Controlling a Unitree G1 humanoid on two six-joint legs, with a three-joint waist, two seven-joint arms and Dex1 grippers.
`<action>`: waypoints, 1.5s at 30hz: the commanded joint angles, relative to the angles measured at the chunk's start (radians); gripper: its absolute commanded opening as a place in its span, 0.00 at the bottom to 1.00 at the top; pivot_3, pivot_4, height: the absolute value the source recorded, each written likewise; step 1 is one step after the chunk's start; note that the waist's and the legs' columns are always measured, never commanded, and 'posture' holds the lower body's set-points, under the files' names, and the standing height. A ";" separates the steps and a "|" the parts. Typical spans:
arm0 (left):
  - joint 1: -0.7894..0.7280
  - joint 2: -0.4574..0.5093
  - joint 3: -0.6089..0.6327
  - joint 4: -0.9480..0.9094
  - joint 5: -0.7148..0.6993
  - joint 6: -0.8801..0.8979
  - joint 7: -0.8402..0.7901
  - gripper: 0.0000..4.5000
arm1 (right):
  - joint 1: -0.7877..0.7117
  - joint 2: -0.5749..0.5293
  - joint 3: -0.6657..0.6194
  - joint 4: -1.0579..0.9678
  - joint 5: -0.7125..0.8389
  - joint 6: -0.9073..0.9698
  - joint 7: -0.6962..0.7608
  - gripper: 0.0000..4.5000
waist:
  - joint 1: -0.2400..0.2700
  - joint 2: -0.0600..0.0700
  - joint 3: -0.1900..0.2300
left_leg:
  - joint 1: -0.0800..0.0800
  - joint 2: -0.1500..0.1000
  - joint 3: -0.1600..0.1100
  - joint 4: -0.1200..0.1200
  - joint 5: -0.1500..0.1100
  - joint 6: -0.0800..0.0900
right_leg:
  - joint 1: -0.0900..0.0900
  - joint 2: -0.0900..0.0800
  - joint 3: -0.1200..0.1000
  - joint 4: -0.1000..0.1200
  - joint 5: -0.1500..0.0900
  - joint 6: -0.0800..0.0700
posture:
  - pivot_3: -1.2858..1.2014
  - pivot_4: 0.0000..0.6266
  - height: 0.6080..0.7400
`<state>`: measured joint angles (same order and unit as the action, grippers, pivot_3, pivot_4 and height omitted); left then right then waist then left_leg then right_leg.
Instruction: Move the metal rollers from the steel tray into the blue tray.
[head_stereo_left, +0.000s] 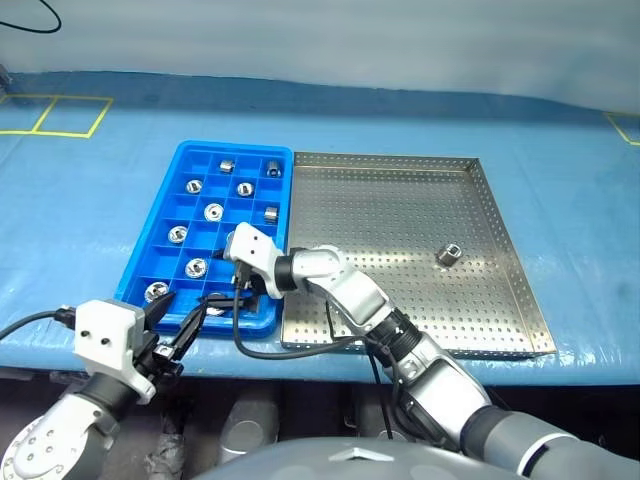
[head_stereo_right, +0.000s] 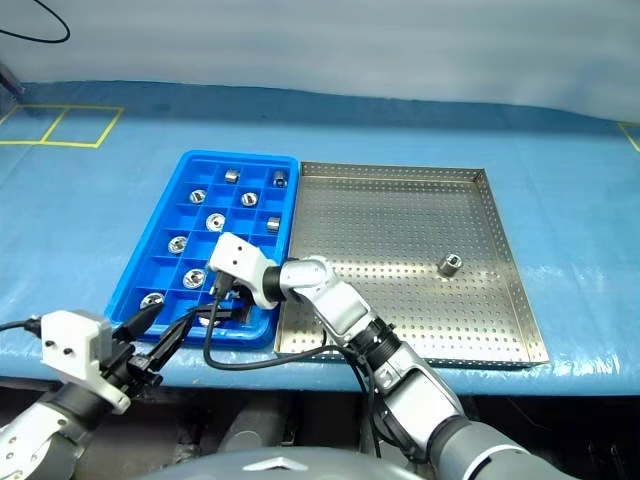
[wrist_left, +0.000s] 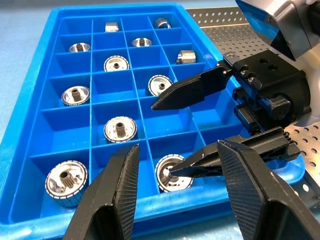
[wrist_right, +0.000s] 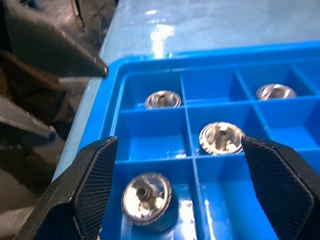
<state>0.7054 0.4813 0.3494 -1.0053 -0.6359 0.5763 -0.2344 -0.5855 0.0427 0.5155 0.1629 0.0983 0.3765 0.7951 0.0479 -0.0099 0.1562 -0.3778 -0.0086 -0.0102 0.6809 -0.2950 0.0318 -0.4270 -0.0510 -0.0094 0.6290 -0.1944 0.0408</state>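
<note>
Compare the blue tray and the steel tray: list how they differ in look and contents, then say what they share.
The blue tray is plastic with ribs forming square compartments; the steel tray is silver metal with a flat floor full of small holes.
The blue tray is narrower; the steel tray is wider and squarer.
The blue tray holds many rollers; the steel tray holds a single roller.
Both lie flat, side by side, on the blue surface.

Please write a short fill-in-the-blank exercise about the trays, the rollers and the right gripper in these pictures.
1. The steel tray holds exactly ____ metal roller.
2. The right gripper is over the ____ tray.
3. The right gripper's jaws are ____.
4. The blue tray lies on the steel tray's ____ side.

Missing words: one; blue; open; left
</note>
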 joint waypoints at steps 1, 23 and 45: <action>-0.099 0.022 -0.073 -0.028 -0.003 0.025 0.002 0.60 | -0.001 -0.048 -0.141 -0.161 0.013 0.011 -0.088 0.93 | 0.004 0.001 0.000 | 0.000 0.000 0.000 0.000 0.000 0.000 | 0.000 0.000 0.000 0.000 0.000 0.000 | 0.59 0.24 1.00; -0.815 -0.081 -0.600 0.374 0.185 -0.001 -0.160 0.60 | 0.345 -0.334 -0.590 -0.427 -0.081 0.353 -0.510 0.93 | -0.122 0.004 0.000 | -0.001 0.001 0.010 0.001 -0.004 0.009 | 0.002 0.000 0.009 0.000 0.005 0.006 | 0.45 0.24 1.00; -0.776 -0.094 -0.589 0.362 0.255 -0.012 -0.186 0.60 | 0.320 -0.266 -0.669 -0.234 0.018 0.342 -0.601 0.59 | -0.126 0.004 0.000 | -0.001 0.000 0.017 0.003 -0.006 0.012 | 0.000 0.002 0.020 -0.001 0.008 0.011 | 0.46 0.24 1.00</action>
<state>-0.0691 0.3942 -0.2528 -0.6216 -0.3902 0.5873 -0.4158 -0.2551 -0.2250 -0.1399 -0.0594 0.1057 0.7293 0.2029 -0.0781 -0.0063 0.1558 -0.3785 -0.0082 0.0069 0.6836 -0.3009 0.0442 -0.4273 -0.0486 0.0105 0.6282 -0.1860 0.0521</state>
